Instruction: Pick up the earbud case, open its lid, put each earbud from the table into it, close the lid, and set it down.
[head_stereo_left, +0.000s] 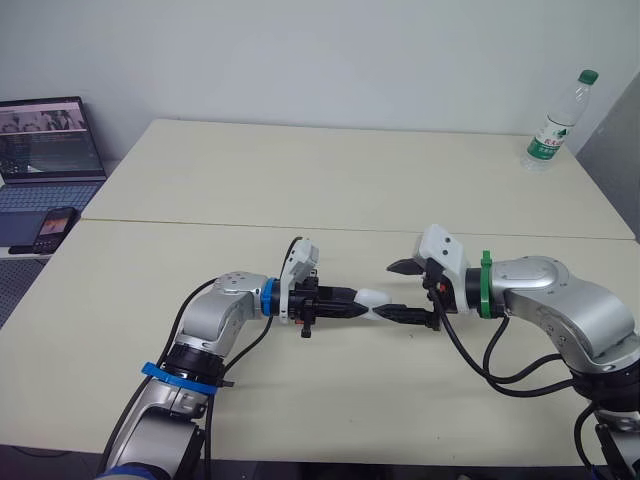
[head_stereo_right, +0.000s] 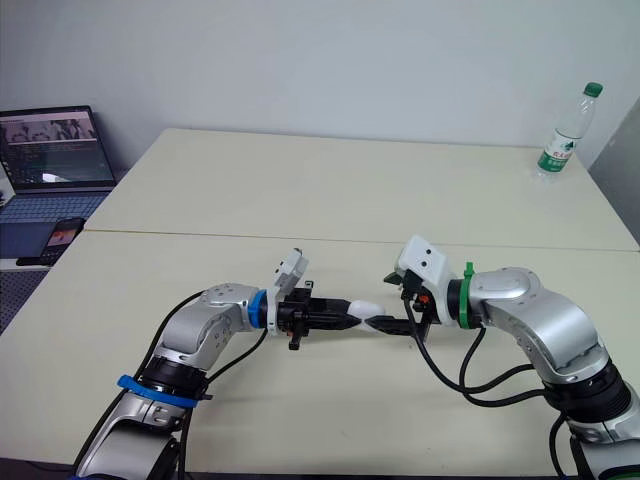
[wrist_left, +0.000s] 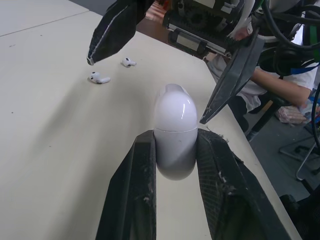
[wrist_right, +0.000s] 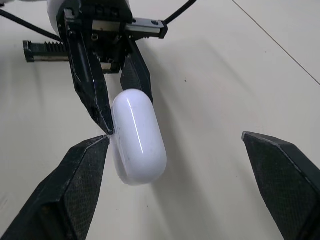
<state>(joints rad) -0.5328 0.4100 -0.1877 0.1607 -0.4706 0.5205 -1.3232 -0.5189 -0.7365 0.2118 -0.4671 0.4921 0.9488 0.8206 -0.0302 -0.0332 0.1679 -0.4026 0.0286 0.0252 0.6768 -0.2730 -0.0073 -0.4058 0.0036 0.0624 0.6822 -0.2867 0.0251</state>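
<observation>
You're looking at an earbud case in glossy white plastic, smooth, with clean highlights. The two earbuds are the same glossy white plastic. Left claw fingers: black, matt, grainy, edges frayed and scuffed. Right claw fingers: same coarse matt black. Tabletop: smooth cream laminate, low sheen. Bottle: clear plastic, paper-look label.

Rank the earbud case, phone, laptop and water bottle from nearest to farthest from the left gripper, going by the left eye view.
1. The earbud case, clamped in the left gripper.
2. The phone, off to the left of the table.
3. The laptop, behind the phone at far left, and the water bottle, at the far right corner: too close to call.
</observation>
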